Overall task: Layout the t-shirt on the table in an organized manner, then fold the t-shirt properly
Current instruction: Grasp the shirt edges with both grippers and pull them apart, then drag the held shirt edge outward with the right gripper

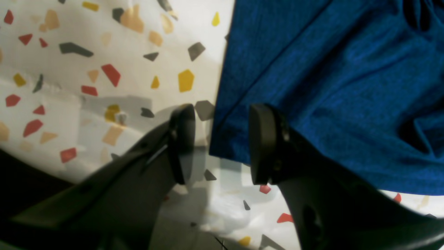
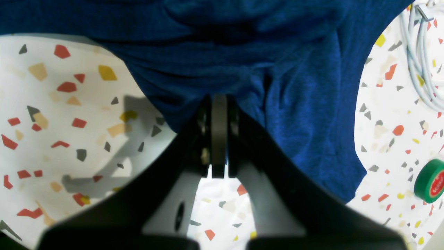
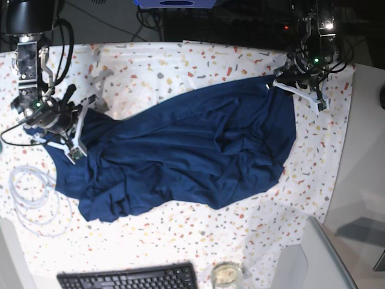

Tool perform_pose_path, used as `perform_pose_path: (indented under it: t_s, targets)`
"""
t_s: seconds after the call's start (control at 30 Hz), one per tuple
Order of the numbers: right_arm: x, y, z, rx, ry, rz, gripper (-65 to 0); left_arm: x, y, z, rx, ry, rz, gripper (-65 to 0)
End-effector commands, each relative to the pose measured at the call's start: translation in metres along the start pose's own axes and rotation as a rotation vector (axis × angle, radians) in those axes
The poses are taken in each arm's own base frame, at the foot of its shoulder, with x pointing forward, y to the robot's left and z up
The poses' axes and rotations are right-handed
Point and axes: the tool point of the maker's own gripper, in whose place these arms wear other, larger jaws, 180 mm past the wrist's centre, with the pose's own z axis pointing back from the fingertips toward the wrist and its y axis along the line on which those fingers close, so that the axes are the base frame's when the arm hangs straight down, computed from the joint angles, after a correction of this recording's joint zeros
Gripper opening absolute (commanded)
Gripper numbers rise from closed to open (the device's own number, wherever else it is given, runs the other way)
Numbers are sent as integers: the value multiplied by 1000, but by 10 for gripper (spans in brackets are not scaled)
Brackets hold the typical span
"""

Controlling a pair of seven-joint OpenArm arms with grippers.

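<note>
Navy t-shirt [image 3: 180, 150] lies rumpled across the middle of the speckled table [image 3: 198, 60]; my right pincer [image 2: 219, 139] is clamped on its left edge to anchor it, while my left pincer [image 1: 222, 142] stands half open, holding nothing, straddling the far-right corner.

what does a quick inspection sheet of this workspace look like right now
surface: table under a white cloth with coloured flecks, wrinkled in places
job's things: t-shirt spread across the middle, rumpled, not yet flat or folded
clutter: green tape roll beside the shirt; keyboard and a small glass at the near edge
grippers: left gripper open over the shirt's corner, one finger above cloth, one above table; right gripper shut on the t-shirt
cables: white cable coiled on the table beside the shirt; dark cables behind the table
surroundings: plain grey surface along one side; dark area behind, detail unclear
</note>
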Motion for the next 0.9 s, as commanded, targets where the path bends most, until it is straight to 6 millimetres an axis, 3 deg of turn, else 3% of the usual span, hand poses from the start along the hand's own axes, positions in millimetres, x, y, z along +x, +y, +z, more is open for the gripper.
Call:
perform_pose_path:
  t_s: [0.0, 0.2, 0.33, 0.57, 0.7, 0.77, 0.87]
  targets:
    - [13, -10, 4, -21, -41, 2, -644, 5, 0, 1, -3, -20, -8, -406]
    - [13, -10, 4, -21, -41, 2, -644, -15, -14, -7, -29, 36, -51, -423]
    - [12, -9, 4, -21, -39, 2, -644, -9, -15, -2, -34, 22, -36, -650]
    - [10, -8, 4, -18, -35, 1, -644, -2, -17, 2, -40, 12, -39, -650]
    - [9, -9, 6, -24, -38, -2, -644, 9, -23, 15, -63, -33, -43, -650]
    - [5, -27, 16, -77, -59, -83, -638, 17, -27, 23, -75, -61, -46, -650]
    - [-5, -61, 36, -203, -124, -360, -630, 19, -25, 23, -74, -66, -51, -650]
